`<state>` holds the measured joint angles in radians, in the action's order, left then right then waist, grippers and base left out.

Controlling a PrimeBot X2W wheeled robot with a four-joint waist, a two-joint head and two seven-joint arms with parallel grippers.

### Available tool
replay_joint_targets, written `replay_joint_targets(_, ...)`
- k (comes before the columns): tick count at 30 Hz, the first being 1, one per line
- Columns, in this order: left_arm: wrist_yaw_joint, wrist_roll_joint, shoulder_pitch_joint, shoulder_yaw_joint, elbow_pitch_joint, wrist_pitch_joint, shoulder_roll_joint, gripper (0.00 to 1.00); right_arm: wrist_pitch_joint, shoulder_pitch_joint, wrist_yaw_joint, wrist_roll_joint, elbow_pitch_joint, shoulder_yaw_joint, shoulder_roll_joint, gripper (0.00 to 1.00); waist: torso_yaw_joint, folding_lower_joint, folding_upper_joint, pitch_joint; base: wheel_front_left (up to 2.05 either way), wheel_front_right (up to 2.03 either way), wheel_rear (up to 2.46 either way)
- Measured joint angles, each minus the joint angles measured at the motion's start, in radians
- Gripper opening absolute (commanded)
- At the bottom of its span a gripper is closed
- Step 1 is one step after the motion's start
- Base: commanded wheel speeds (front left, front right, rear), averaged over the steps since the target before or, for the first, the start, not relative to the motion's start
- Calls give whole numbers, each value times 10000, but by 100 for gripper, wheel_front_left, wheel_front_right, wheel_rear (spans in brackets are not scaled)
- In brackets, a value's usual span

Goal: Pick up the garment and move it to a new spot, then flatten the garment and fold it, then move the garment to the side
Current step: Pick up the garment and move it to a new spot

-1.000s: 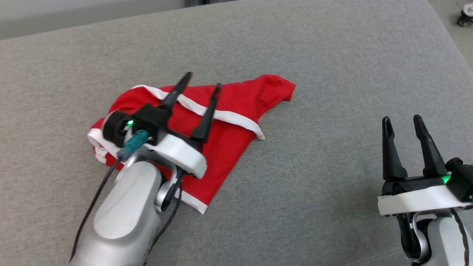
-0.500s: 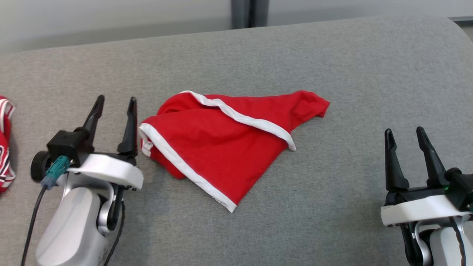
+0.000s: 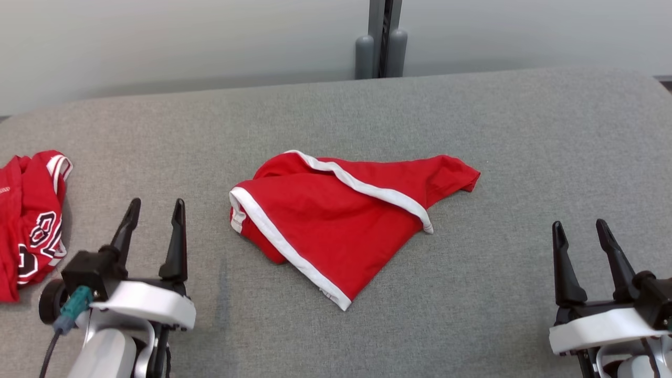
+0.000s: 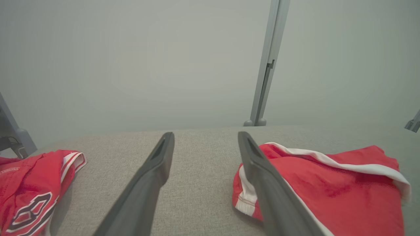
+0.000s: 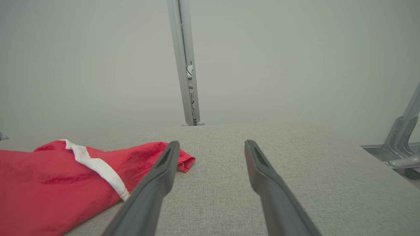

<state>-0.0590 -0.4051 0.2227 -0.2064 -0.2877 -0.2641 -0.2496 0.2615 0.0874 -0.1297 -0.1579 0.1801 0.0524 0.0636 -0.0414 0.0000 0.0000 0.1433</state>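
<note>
**A:** Entry: location of the garment [image 3: 341, 226]?

**B:** Red with white trim [image 3: 367, 189]. It lies mid-desk [image 3: 499, 121] in a loose, roughly triangular heap. One layer is flopped over another and a corner trails toward the robot's right. Neither flat nor folded.

**A:** Reason for that placement?

**B:** Judgement only: the centre of the grey top leaves bare room on every side for spreading, and both arms can reach it. It sits well apart from the numbered jersey [image 3: 31, 220] at the desk's left edge, so the two should not get dragged together. I read it as set at its new spot, with flattening not yet begun.

**A:** Left tool [image 3: 157, 202]?

**B:** Spread wide, nothing between, touching nothing. It is near the garment's left hem, with a strip of bare desk between them.

**A:** Right tool [image 3: 578, 224]?

**B:** Likewise wide apart and empty. It is off to the side of the trailing corner and further from the cloth than the left one.

**A:** Why one on each side?

**B:** Judgement: from there each tool can take an opposite edge and draw the heap out flat. The buried layers under the top flap may need a second pull.
</note>
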Motion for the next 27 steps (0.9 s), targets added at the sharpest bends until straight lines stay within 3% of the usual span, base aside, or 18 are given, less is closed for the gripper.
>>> replay_joint_targets(15, -416, -50, -1784, -138, 731, 84, 65, 100, -251, -743, 0, 4, -105, -307, 102, 100, -1, 0, 0, -1074, 0, 0, 0)
replay_joint_targets(27, -568, -174, -2025, -190, 857, 192, 54, 100, -456, -965, 0, -104, -416, -345, 198, 100, 88, 0, 0, -1287, 0, 0, 0)
